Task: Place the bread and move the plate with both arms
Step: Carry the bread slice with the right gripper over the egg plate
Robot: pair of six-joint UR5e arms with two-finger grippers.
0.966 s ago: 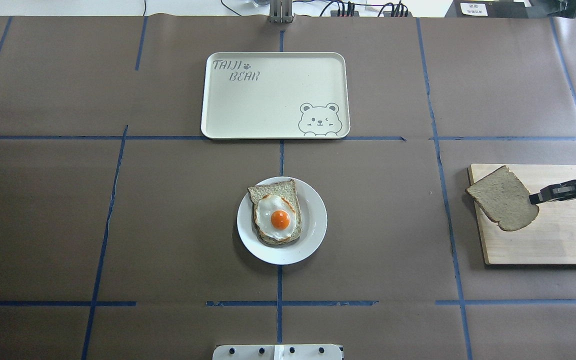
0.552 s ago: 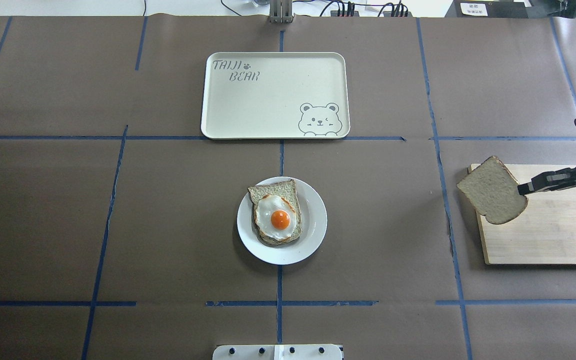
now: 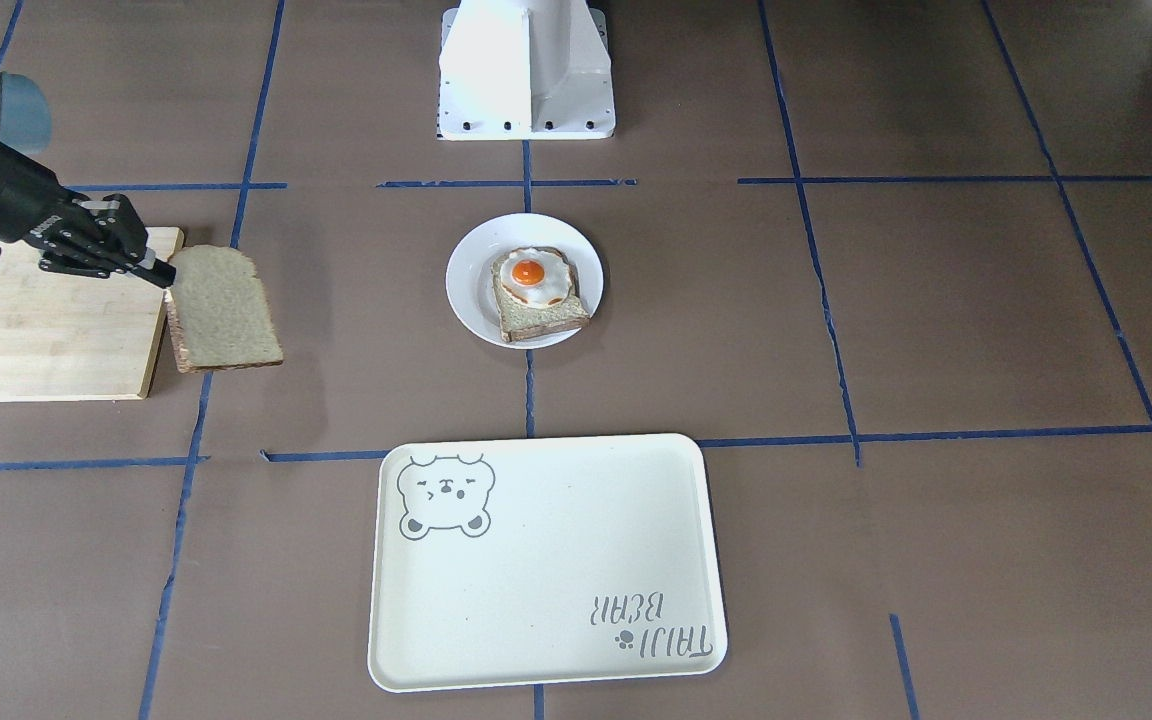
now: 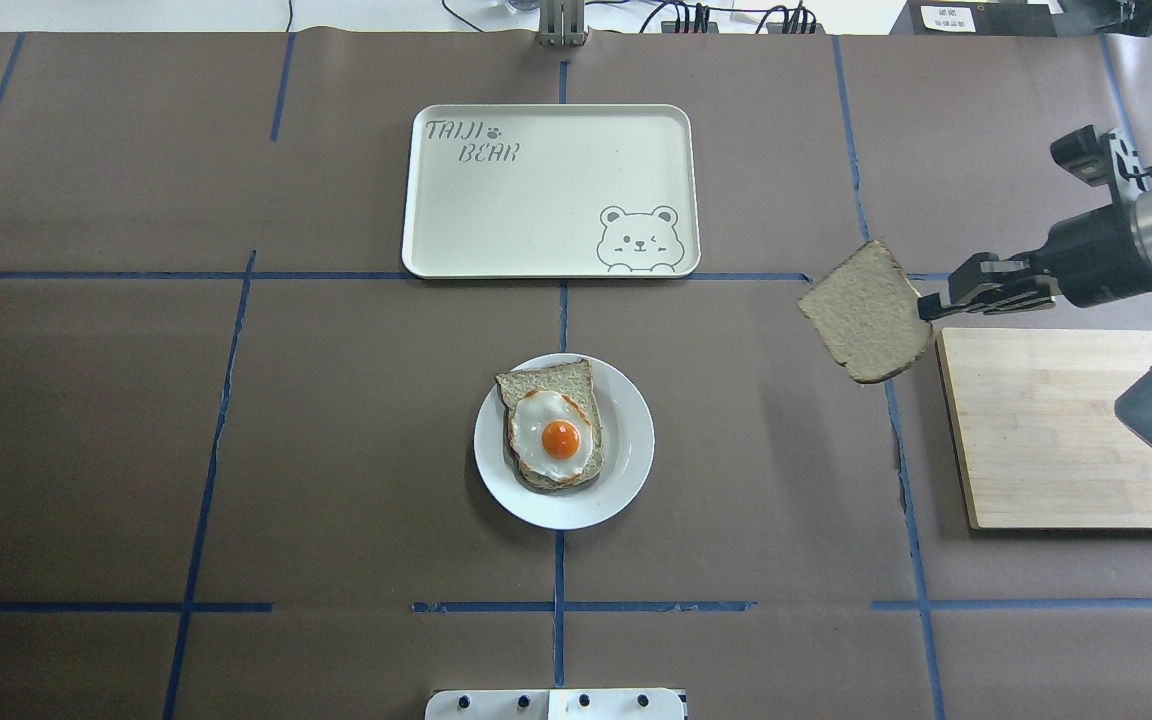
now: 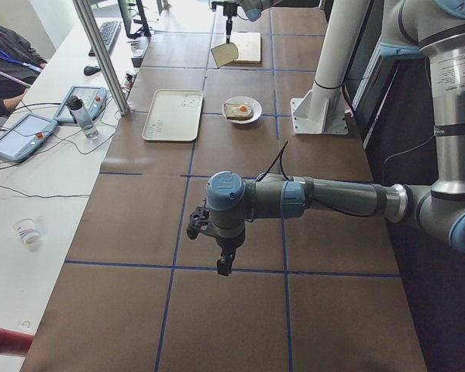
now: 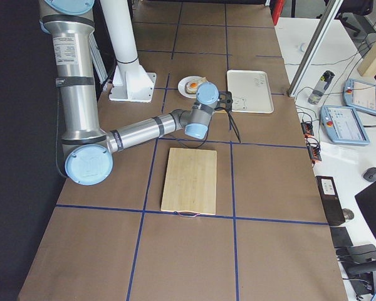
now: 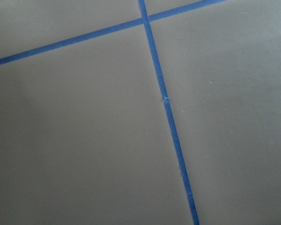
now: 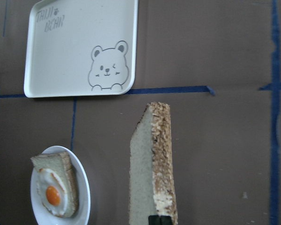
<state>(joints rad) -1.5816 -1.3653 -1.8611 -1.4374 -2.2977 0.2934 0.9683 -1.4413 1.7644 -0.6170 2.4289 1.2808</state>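
The plain bread [image 4: 866, 312] hangs in the air, pinched at its edge by my shut right gripper [image 4: 926, 305], left of the wooden board and right of the plate. It also shows in the front view [image 3: 224, 307] and edge-on in the right wrist view [image 8: 152, 164]. The white plate [image 4: 633, 432] sits at the table's middle and holds a slice with a fried egg [image 4: 558, 436]. My left gripper [image 5: 225, 267] shows only in the exterior left view, above bare table far from the plate. I cannot tell whether it is open.
A cream bear tray [image 4: 546, 190] lies beyond the plate. A wooden cutting board [image 4: 1066, 430] lies at the right. The white pedestal base [image 3: 526, 70] stands at the near edge. Blue tape lines cross the brown table.
My right gripper has carried the bread left and farther from the robot, off the wooden board and higher above the table. The plate and tray have not moved.
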